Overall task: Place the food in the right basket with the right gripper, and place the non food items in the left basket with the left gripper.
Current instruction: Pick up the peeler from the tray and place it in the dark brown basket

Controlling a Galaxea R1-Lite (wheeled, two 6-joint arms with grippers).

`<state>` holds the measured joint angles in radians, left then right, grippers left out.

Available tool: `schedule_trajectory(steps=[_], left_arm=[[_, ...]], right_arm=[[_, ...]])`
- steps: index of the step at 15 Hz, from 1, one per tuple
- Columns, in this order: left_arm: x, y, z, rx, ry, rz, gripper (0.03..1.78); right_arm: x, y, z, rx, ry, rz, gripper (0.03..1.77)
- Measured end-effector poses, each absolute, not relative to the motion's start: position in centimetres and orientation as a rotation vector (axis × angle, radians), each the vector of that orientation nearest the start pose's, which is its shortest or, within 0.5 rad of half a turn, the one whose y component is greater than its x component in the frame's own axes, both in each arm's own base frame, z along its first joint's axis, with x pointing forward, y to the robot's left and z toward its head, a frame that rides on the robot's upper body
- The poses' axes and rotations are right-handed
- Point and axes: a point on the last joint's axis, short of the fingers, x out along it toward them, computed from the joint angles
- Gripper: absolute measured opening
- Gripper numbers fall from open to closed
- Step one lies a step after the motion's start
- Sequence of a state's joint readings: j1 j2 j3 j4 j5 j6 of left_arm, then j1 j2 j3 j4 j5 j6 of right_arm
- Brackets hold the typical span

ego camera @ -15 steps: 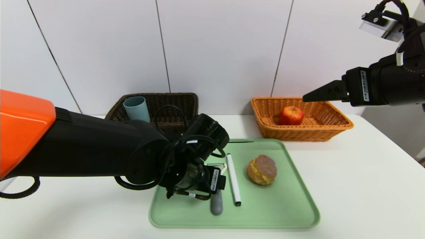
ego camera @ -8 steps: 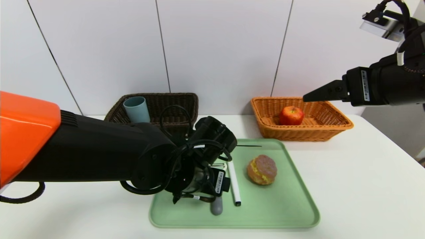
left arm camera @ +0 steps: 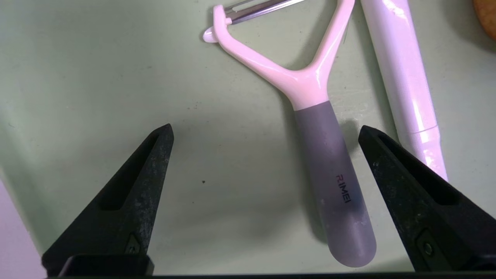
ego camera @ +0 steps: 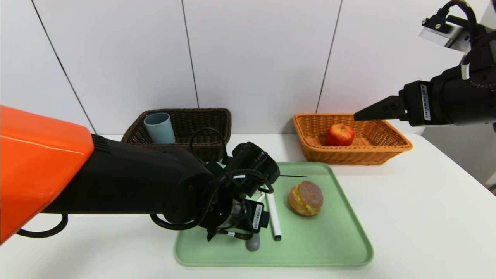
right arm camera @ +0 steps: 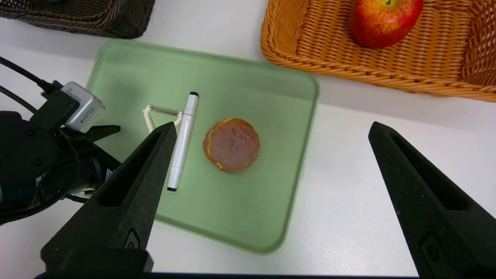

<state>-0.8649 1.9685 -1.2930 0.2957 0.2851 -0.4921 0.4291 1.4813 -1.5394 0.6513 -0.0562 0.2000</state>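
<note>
Left gripper (left arm camera: 265, 131) low over the green tray (ego camera: 329, 248), fingers (left arm camera: 128, 193) spread wide astride the peeler (left arm camera: 329, 178) handle, not touching. Pen (ego camera: 273, 215) just beside the peeler, bun (ego camera: 305, 198) near. Right gripper (right arm camera: 271, 128) raised above the bench (ego camera: 426, 217), fingers apart, empty. Apple (ego camera: 340, 135) inside right basket (ego camera: 395, 145); cup (ego camera: 159, 127) inside left basket (ego camera: 209, 120).

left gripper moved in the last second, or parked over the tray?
Yes. In the head view the left gripper has crept right and slightly down across the green tray, covering more of the peeler.

Two baskets (ego camera: 182, 128), one tray (ego camera: 333, 240)
</note>
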Motion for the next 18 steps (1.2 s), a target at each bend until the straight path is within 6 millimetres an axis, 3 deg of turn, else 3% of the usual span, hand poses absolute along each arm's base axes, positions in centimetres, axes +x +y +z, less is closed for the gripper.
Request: schedule_trajectory(steps=[1,5,8,9,10,18], left_arm=[[23.6,-26.7,14.2,0.084,0.923,-0.311,1.69],[23.3,-27.0,14.1,0.085,0.927,-0.317,1.07],[23.2,-27.1,14.0,0.089,0.927,-0.321,0.77],[23.2,-27.1,14.0,0.088,0.927,-0.322,0.36],[23.2,-27.1,14.0,0.088,0.926,-0.321,0.24],[24.2,-25.6,15.1,0.1,0.841,-0.197,0.24]], right_arm=[[20.8,9.4,32.7,0.049,0.611,0.302,1.71],[20.7,9.3,32.7,0.049,0.61,0.302,1.71],[20.7,9.3,32.8,0.05,0.608,0.302,1.71],[20.7,9.3,32.8,0.05,0.607,0.302,1.71],[20.6,9.3,32.8,0.051,0.606,0.302,1.71],[20.2,9.1,32.9,0.052,0.601,0.302,1.71]])
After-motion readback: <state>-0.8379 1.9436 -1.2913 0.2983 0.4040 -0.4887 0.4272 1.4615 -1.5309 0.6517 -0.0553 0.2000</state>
